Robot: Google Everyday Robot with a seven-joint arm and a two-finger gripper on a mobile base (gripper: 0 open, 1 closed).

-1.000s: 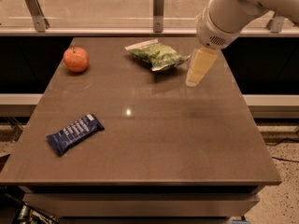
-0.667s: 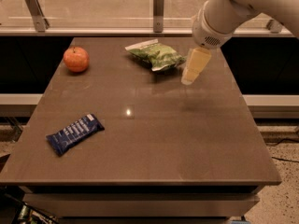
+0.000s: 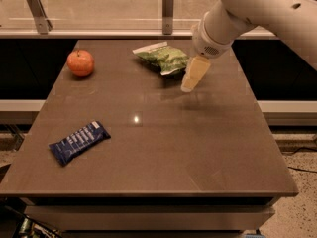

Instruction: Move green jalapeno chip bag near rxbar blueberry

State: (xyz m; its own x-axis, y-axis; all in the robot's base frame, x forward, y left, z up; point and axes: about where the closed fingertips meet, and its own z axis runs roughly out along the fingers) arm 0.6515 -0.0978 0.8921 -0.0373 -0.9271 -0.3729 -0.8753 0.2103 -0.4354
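Observation:
The green jalapeno chip bag [image 3: 163,58] lies at the far middle of the brown table [image 3: 163,148], crinkly with white sealed ends. The rxbar blueberry [image 3: 79,142], a dark-blue bar with white lettering, lies flat near the table's front left. My gripper [image 3: 191,81] hangs from the white arm [image 3: 257,11] that comes in from the upper right. Its pale tip points down just right of the bag's near right end, close to it. It holds nothing that I can see.
An orange-red apple [image 3: 80,63] sits at the far left of the table. A glass barrier with metal posts [image 3: 168,9] runs along the table's far edge. The floor [image 3: 297,202] shows at the lower right.
The gripper has moved left and slightly toward the near side, closer to the chip bag's right end. The bag, bar and apple have not moved.

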